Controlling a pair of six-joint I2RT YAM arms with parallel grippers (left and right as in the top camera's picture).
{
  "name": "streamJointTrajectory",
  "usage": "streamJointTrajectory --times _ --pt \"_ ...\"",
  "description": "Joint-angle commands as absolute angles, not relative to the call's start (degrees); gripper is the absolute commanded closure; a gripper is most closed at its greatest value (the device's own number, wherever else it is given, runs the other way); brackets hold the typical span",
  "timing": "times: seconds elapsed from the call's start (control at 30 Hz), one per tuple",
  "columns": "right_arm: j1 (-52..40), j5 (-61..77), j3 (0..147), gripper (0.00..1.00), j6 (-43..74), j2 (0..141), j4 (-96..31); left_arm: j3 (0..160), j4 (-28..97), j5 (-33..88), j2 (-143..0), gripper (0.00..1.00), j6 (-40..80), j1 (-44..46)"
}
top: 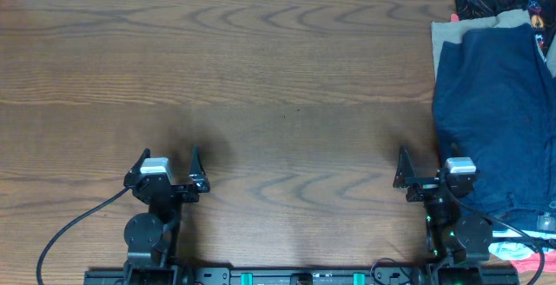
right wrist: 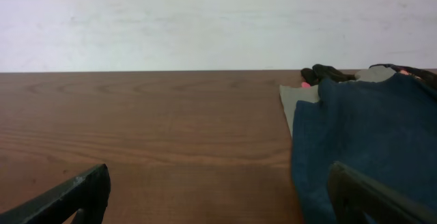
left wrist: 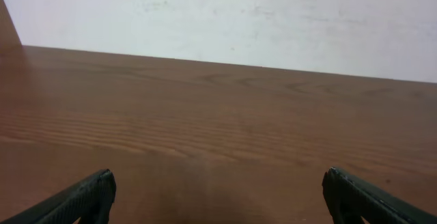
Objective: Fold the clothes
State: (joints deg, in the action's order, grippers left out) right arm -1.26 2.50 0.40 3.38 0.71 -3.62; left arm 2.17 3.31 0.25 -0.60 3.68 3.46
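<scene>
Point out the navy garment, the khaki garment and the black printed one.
navy garment (top: 491,120), overhead view, middle of the fabric.
khaki garment (top: 447,31), overhead view, exposed top-left strip.
black garment (top: 473,3), overhead view, its visible top.

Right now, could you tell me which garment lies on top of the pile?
The navy one; the khaki and black ones show only around its edges.

Soft, even light fills the room, with no harsh glare. From overhead the brown wood-grain table (top: 278,76) shows crisp grain, with only faint smudgy shadows around both grippers. Both wrist views look hazier: the pale wall (left wrist: 273,19) is washed-out along the top, and the black fingertips (left wrist: 82,197) in the lower corners blur
</scene>
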Motion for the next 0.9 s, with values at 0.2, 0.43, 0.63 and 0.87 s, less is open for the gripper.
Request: streamJointTrajectory --times 0.2,0.43,0.63,0.87 --pt "-2.26 -3.79 6.39 0.01 3.14 7.73 -3.44 7.7 6.7 1.04 -8.03 0.02 5.98 3.18" --pt "-2.26 -5.98 18.39 0.01 3.11 28.93 -3.64 23.73 20.27 1.02 -24.38 0.02 6.26 3.18" --pt "-2.22 -5.78 34.79 0.01 2.7 52.31 -10.81 37.56 34.17 1.04 -40.32 0.02 6.26 3.18" --pt "0.6 -6.07 54.3 0.01 -1.39 76.62 -23.79 45.56 41.21 1.04 -54.0 0.02 6.28 3.18"
